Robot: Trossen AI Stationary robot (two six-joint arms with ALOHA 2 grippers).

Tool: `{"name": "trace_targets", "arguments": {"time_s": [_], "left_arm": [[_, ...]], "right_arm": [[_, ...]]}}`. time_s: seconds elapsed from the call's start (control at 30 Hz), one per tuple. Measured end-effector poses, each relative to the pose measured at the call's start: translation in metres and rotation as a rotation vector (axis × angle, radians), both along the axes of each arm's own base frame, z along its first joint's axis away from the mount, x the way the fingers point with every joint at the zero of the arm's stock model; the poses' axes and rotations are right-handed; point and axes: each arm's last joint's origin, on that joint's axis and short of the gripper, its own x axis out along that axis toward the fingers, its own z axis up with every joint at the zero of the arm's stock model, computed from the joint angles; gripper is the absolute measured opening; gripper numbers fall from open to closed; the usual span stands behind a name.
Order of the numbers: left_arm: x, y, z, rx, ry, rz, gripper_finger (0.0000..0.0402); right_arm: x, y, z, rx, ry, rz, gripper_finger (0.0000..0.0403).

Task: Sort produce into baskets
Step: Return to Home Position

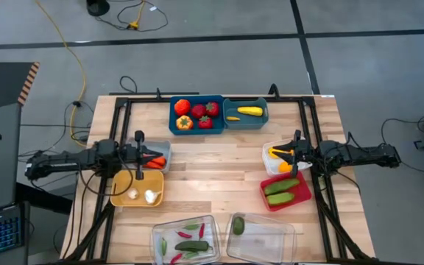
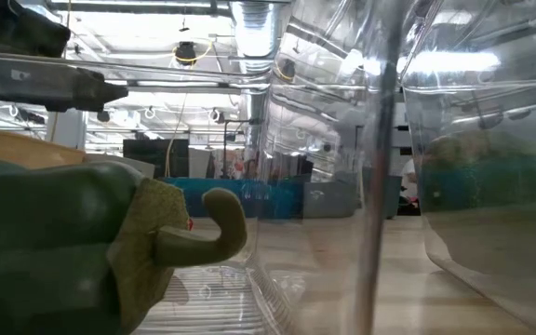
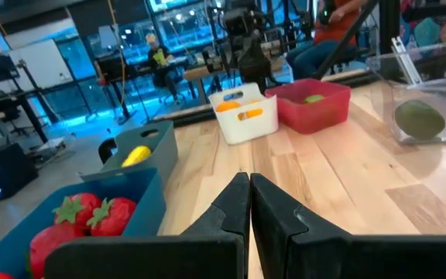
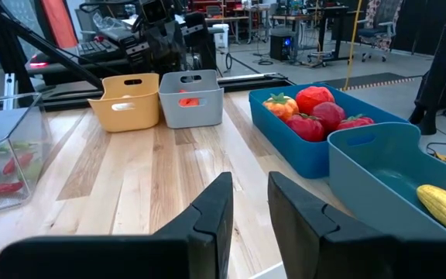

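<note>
My left gripper (image 1: 147, 156) is shut and empty; it hangs over the grey bin (image 1: 157, 147), which holds orange produce (image 1: 155, 161). In its wrist view the shut fingers (image 3: 250, 198) point across the table. My right gripper (image 1: 285, 154) hangs open and empty over the white bin (image 1: 271, 156), which holds yellow-orange produce (image 1: 278, 153); its wrist view shows the gap (image 4: 250, 198). Red produce (image 1: 197, 112) lies in the dark teal bin (image 1: 174, 125), and yellow corn (image 1: 246, 111) in the lighter teal bin (image 1: 263, 118). Green cucumbers (image 1: 282, 186) lie in the red bin (image 1: 269, 200).
The tan bin (image 1: 120, 197) holds white pieces (image 1: 142, 195). Two clear trays stand at the near edge: one (image 1: 160, 234) with green and red pieces, the other (image 1: 271, 239) with a green piece (image 1: 238, 225). Bare wood lies mid-table (image 1: 212, 169). A green pepper (image 2: 54, 242) fills the lower left of the low view.
</note>
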Motion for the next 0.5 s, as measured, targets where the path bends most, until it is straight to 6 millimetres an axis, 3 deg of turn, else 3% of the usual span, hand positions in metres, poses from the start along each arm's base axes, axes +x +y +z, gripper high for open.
{"name": "trace_targets", "arguments": {"time_s": [0.23,0.5], "left_arm": [[-0.0054,-0.0006,0.008,0.012,-0.1,0.0,0.0],[-0.0053,0.0,0.007,-0.065,-0.095,0.018,0.0]], "right_arm": [[0.0,0.0,0.0,0.0,0.0,0.0,0.0111],[0.0,0.0,0.0,0.0,0.0,0.0,0.0111]]}}
